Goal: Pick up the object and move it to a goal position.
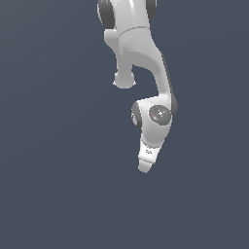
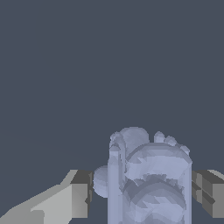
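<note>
Object (image 2: 148,183) between the two fingers (image 2: 74,199) of the gripper (image 1: 144,168), as you see it in the wrist view: a pale lavender-blue body with rounded lumps on its far side and ribbed, bumpy faces. One finger pad sits just beside a bulge on its flank and the other just beside the opposite edge; whether either pad presses on it you cannot tell, so read the jaws as standing around the object, grip unconfirmed. In the exterior view the arm (image 1: 141,58) hangs down over a plain dark ground, the gripper at its low end, and the object is hidden there. Judge it light, being far smaller than the hand, and stiff, since its facets hold sharp shape. Its bumps are the hazard: pads on a rounded lump may let it twist or slip. Take hold across the flatter ribbed flanks, low on the body, and move it steadily.
</note>
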Motion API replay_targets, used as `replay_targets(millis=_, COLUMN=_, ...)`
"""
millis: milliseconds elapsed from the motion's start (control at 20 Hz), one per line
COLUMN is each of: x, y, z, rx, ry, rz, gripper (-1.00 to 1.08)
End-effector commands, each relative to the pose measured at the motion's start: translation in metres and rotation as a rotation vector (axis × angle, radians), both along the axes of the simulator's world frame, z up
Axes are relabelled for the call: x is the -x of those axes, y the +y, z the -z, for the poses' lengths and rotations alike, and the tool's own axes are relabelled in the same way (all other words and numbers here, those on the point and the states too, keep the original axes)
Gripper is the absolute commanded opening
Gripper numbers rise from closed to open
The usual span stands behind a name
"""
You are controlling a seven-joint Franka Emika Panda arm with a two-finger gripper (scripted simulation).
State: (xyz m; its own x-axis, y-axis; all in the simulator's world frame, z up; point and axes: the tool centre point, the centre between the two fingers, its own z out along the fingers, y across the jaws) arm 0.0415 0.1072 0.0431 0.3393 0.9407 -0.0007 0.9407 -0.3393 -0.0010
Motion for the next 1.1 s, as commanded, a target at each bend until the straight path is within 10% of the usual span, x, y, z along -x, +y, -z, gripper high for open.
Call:
replay_targets(millis=0, x=0.000, y=0.001, z=-0.006, rx=0.000, ry=-0.001, rz=0.000, gripper=-1.00)
replay_targets(millis=1050, x=0.005, y=0.039, z=-0.196, rx=0.000, ry=-0.001, rz=-0.002, gripper=-1.00)
